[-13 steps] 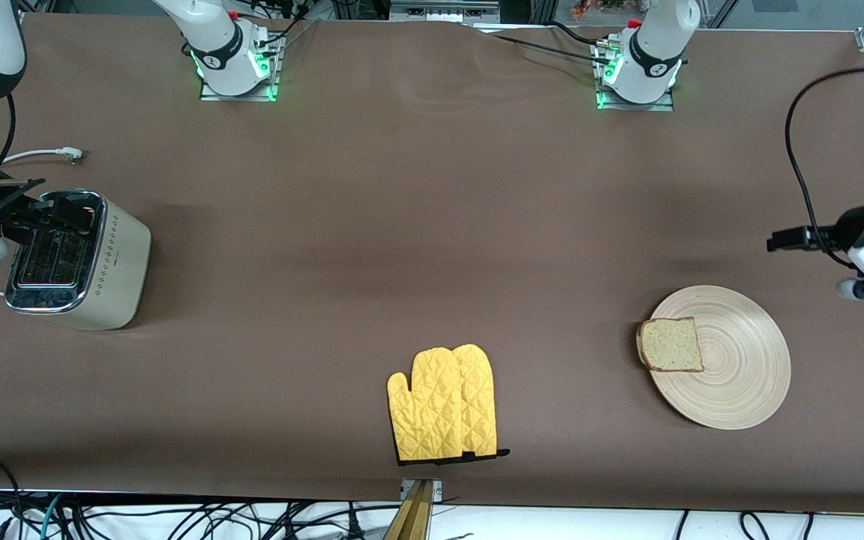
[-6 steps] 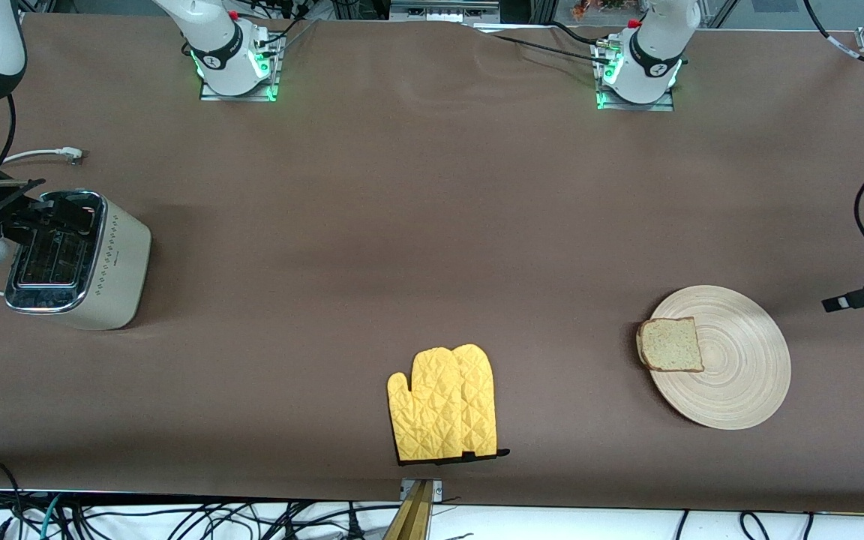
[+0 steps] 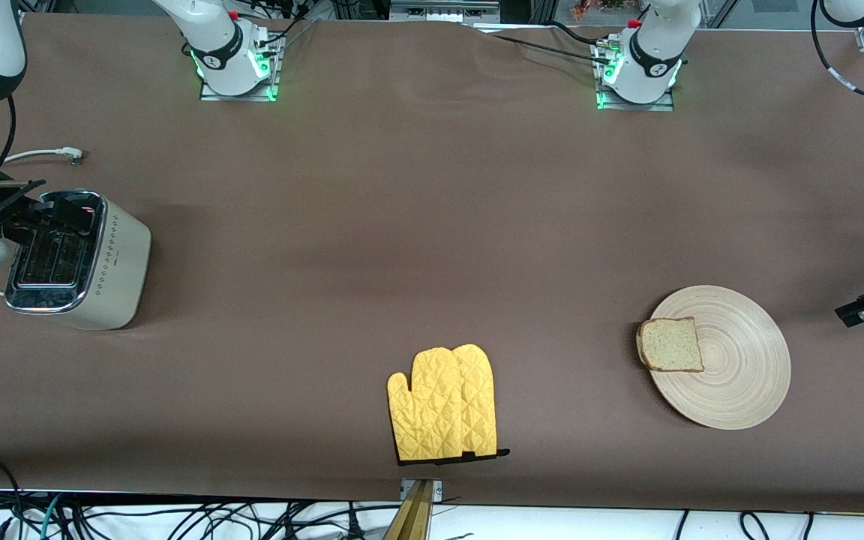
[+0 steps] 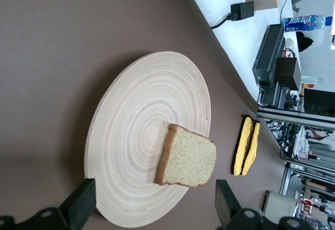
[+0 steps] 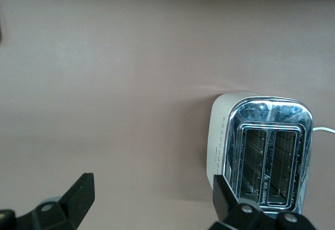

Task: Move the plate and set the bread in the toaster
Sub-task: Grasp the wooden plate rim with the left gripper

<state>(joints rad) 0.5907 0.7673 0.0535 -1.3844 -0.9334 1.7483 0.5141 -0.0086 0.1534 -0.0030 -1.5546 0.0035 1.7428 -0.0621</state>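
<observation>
Item 1, at the right arm's end of the table: the toaster (image 3: 76, 259) stands upright with its 2 slots facing up and empty, which suits a drop-in from above; its white cord (image 3: 42, 155) trails on the cloth, farther from the front camera. The right gripper (image 5: 151, 201) hangs over the table at the toaster's edge, wrist pointed straight down and the 2 fingers spread wide with nothing between them. I judge this arm to be waiting beside its target. Item 2, mid-table near the front edge: a yellow oven mitt (image 3: 443, 405) lies flat, well apart from everything else and not part of the job. Item 3, toward the left arm's end: the plate (image 3: 739, 375) rests flat on the cloth, and the bread (image 3: 670, 345) lies flat on its rim on the side facing the mitt, the crust slightly overhanging. The slice is well apart from the toaster, so the plate probably has to be brought closer to the right arm. The left gripper (image 4: 154, 206) is well above the table beside the plate on the side away from the mitt, tilted toward it, fingers apart and holding nothing. No step of the task is complete.
</observation>
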